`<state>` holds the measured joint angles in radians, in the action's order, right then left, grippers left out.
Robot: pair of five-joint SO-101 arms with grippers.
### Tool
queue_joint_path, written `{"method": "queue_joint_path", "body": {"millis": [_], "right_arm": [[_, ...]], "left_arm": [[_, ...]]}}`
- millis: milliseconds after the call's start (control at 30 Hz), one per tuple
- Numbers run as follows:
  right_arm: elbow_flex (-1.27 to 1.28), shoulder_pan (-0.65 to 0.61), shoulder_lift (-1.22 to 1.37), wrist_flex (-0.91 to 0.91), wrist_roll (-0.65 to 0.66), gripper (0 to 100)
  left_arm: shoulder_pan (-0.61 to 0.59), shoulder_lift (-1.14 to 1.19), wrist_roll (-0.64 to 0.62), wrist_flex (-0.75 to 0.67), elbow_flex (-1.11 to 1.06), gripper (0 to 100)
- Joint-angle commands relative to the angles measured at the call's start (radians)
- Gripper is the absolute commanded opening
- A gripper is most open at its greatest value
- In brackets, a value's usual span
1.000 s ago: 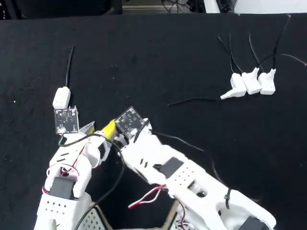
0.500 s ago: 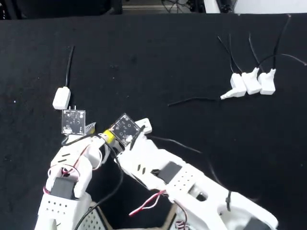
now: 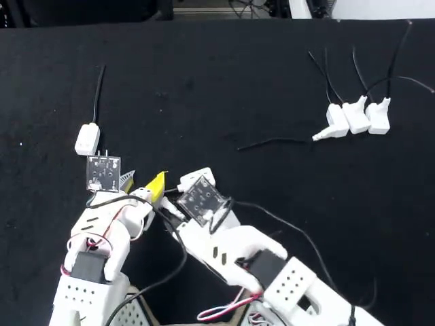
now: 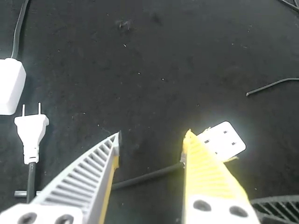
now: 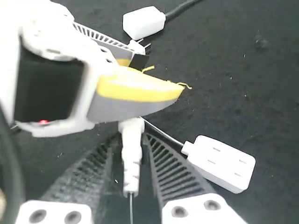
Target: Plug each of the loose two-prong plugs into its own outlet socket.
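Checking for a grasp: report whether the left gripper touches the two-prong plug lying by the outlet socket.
Apart. The left wrist view shows black table between the two-prong plug and the open left gripper, clear of its grey finger.

White plastic arms [image 3: 234, 246], red-white wires [image 3: 228, 307], black cables [image 3: 181, 258], yellow and grey ribbed pincer fingers [image 4: 205, 177]

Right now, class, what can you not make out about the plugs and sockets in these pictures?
Right wrist view: the left tool covers the front end of the held plug in the right tool.
Left wrist view: the picture edge cuts off the white block beside the loose plug; the yellow finger covers part of the outlet socket.
High view: the three white pieces at far right are too small to tell plugs from sockets.
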<state>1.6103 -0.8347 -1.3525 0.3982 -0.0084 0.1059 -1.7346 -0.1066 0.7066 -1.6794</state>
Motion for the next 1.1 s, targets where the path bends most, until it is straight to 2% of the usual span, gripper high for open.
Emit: {"method": "queue_joint_path", "body": {"millis": [0, 267, 600, 800, 1000, 1067], "right_arm": [[-0.012, -0.018, -0.101, -0.006, -0.002, 1.1], [-0.012, 0.037, -0.113, -0.014, -0.011, 1.1], [-0.008, 0.037, -0.104, 0.023, -0.028, 1.1], [-0.013, 0.068, -0.104, 0.146, 0.048, 1.1], [-0.094, 0.212, -0.104, 0.261, 0.048, 1.1], [-0.154, 0.265, -0.104, 0.334, 0.048, 1.1]], "left_arm": [[0.005, 0.006, 0.009, 0.003, -0.016, 22], [0.005, 0.006, 0.009, 0.000, -0.022, 22], [0.001, 0.005, 0.009, -0.029, -0.001, 22], [-0.147, 0.005, 0.002, -0.086, 0.084, 22], [-0.308, 0.008, 0.009, -0.077, 0.124, 22], [-0.329, 0.015, 0.054, -0.069, 0.117, 22]]}}
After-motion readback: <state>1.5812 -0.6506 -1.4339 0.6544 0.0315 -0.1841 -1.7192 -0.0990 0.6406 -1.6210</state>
